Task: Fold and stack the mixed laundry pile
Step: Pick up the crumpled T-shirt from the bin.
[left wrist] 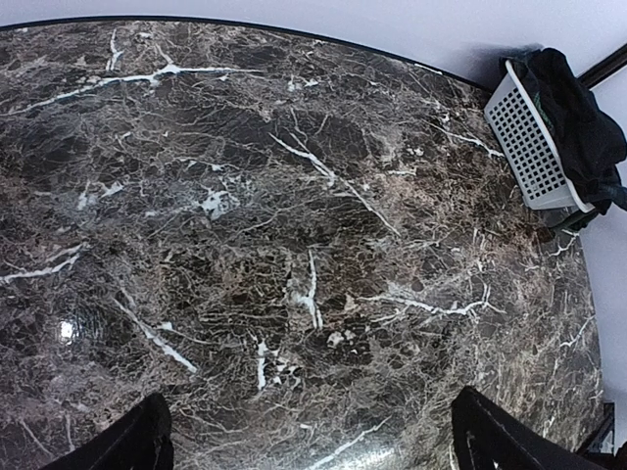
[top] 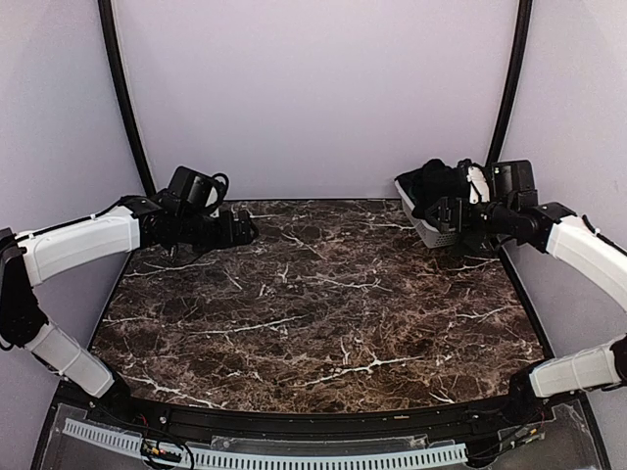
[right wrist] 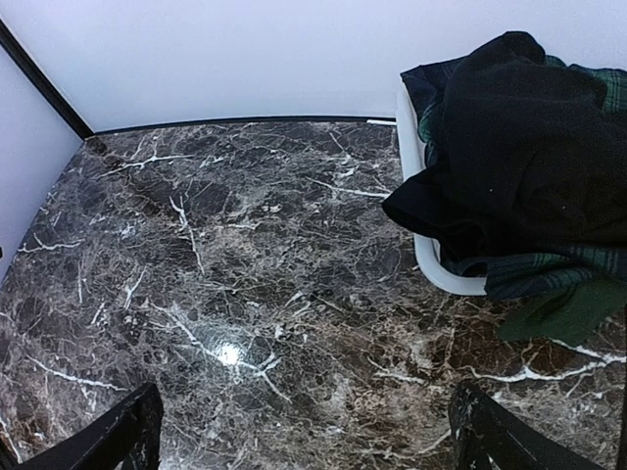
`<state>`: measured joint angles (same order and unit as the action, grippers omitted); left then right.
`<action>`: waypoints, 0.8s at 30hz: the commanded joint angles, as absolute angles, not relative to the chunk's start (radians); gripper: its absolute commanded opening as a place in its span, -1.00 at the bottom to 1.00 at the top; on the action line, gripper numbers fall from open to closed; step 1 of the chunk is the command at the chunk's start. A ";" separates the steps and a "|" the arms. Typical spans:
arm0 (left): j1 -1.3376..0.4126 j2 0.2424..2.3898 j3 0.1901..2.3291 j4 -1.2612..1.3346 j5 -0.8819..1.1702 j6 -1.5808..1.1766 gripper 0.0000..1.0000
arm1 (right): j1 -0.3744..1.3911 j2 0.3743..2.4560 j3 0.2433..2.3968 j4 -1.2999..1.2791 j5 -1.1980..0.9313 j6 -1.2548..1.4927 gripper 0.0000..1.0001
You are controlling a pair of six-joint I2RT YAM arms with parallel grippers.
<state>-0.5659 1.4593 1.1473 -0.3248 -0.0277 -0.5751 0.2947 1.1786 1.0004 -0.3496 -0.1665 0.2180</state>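
The laundry pile (right wrist: 519, 147) sits in the white slatted basket (left wrist: 529, 147). It is heaped higher than the basket rim. On top I see a big black cloth (right wrist: 509, 117). It hangs over the basket wall on the side that faces the middle of the table. Under it is a dark green and navy tartan skirt (right wrist: 558, 269). Part of that skirt spills out over the near rim of the basket and down toward the table. I can only tell those 2 pieces apart, because the rest of the pile is hidden under them.

The basket stands on the brown marble table (top: 313, 313), with the back wall just behind it. It stands flat.

My right gripper (right wrist: 309, 436) is just beside the basket, on its near side, and I cannot tell if it touches it. Its 2 fingers (right wrist: 127, 436) are spread wide apart. Only the table shows between them.

My left gripper (left wrist: 313, 441) is well apart from the basket, across the table from it. It hangs above the marble. Its 2 fingers (left wrist: 137, 441) are spread wide too, and I see just marble between them.
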 commanded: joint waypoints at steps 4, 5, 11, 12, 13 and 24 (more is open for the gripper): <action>-0.572 1.394 1.147 -0.371 -0.076 -0.528 0.98 | 0.281 1.339 1.266 -0.377 -0.036 0.105 0.97; -0.572 1.394 1.155 -0.372 -0.077 -0.524 0.98 | 0.270 1.378 1.318 -0.389 -0.030 0.095 0.97; -0.572 1.433 1.214 -0.383 -0.088 -0.488 0.98 | 0.186 1.627 1.612 -0.484 -0.052 0.065 0.97; -0.572 1.437 1.220 -0.385 -0.090 -0.488 0.98 | 0.176 1.664 1.651 -0.499 -0.048 0.057 0.97; -0.572 1.438 1.221 -0.390 -0.093 -0.488 0.98 | 0.170 1.699 1.688 -0.515 -0.042 0.049 0.97; -0.572 1.408 1.193 -0.395 -0.118 -0.481 0.98 | 0.152 2.039 1.966 -0.616 0.036 0.035 0.95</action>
